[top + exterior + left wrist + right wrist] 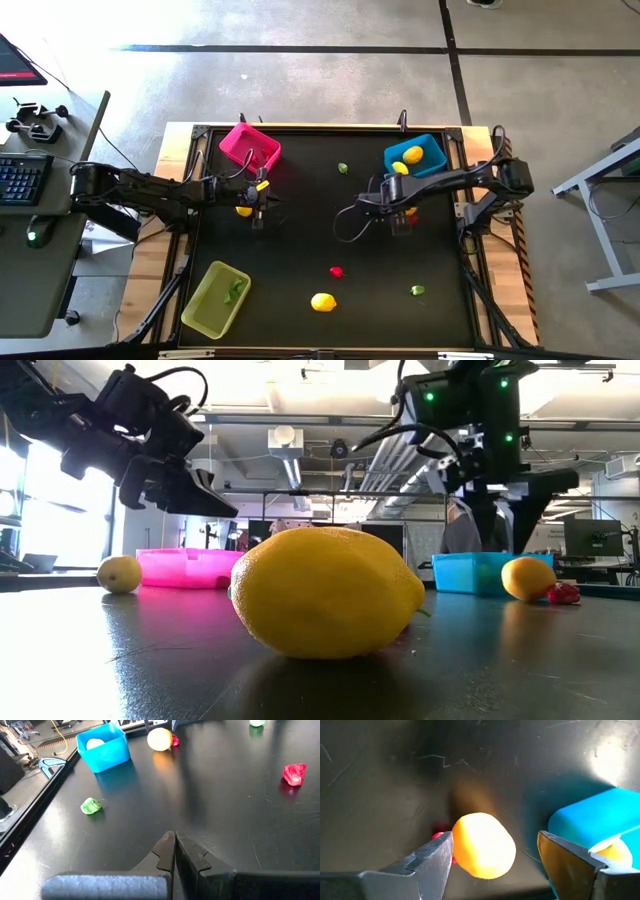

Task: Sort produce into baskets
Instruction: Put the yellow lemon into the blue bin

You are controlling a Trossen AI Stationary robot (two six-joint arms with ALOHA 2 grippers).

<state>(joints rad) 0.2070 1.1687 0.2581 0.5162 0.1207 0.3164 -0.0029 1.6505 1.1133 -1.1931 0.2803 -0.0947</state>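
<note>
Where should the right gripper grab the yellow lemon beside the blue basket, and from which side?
Across its narrow middle, from straight above. The lemon lies on its side on the table, still below the open fingers of the right gripper. The blue basket is close by, so keep that finger off its wall.

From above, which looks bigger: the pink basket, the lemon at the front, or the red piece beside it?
1. Pink basket, clearly the largest.
2. Lemon, far smaller.
3. Red piece, smallest.
Seen from overhead, all rest on the table, so nearness barely affects this order.
</note>
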